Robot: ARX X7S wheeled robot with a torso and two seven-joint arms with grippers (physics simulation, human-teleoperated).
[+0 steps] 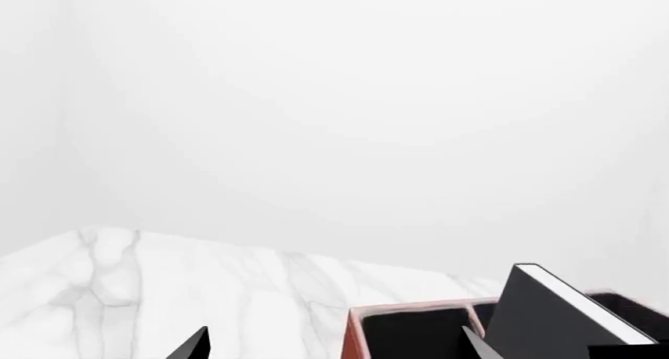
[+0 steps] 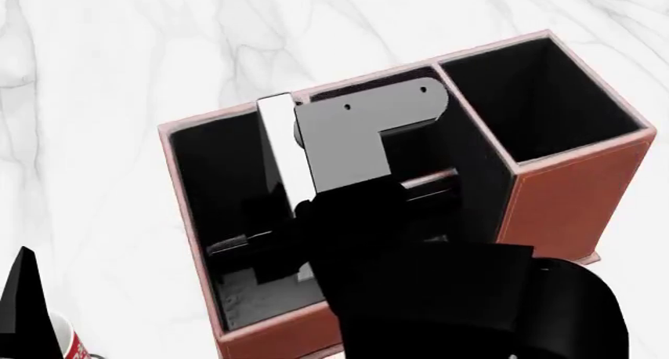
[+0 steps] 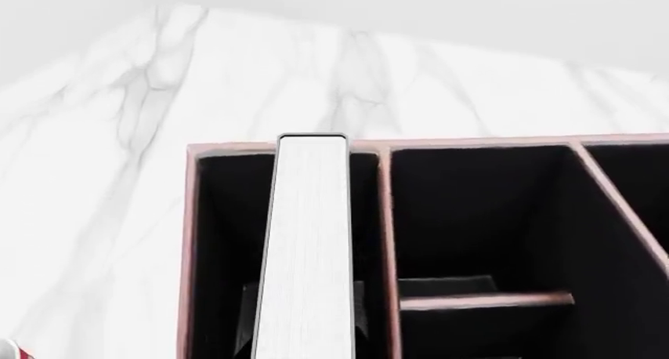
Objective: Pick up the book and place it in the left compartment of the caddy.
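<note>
**Book** (image 3: 309,241): thin, black cover, white page edges upward. Is on edge above the left compartment (image 2: 209,179) of the caddy (image 2: 565,194). Its long axis runs from the caddy's near wall toward its far wall, parallel to the divider; the far top corner rises above the rim, so it tilts up slightly at that end.

**Caddy**: reddish-brown, black interior, pale stitched rims. Rests on the white marble tabletop (image 2: 105,53).

**Right gripper** (image 2: 303,206): reaches down above the left compartment at the book's near end. Fingers appear clamped on the book, though the arm's own bulk hides the contact in the head view, so this is a likely reading only.

**Left gripper** (image 1: 334,347): only two dark fingertips show at the wrist view's border, spread apart and holding nothing.

**Mug** (image 2: 68,339): red-and-white, at the tabletop's near-left, apart from the caddy.

**Risks**: 
- Released while tilted, the book may topple against a compartment wall or the divider. 
- Withdrawing carelessly could catch the wrist plate on the rim and shift the caddy.
</note>
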